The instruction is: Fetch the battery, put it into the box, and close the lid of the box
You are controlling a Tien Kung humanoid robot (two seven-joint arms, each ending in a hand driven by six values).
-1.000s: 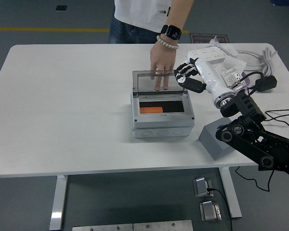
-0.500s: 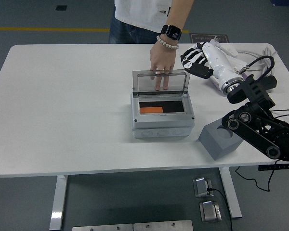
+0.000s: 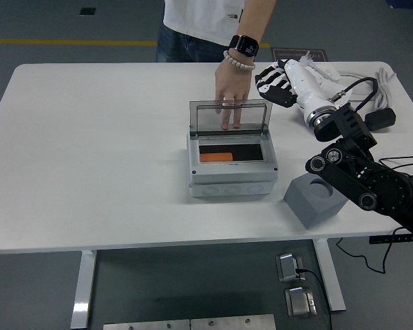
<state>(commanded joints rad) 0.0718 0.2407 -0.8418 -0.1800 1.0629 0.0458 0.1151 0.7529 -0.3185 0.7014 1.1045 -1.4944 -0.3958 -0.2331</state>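
No legible text, label or number anywhere.

We see the person (image 3: 213, 20) only from the chest down; the top edge cuts off the rest. Their fingertips show only through the box's clear raised lid (image 3: 229, 116). The battery (image 3: 216, 157) shows only as an orange strip, its lower part hidden by the box (image 3: 232, 175) frame. The right hand (image 3: 274, 82) has its back toward us, so its palm is hidden. The right arm (image 3: 372, 192) runs off the right edge. The power strip (image 3: 323, 71) lies partly behind that hand and forearm.
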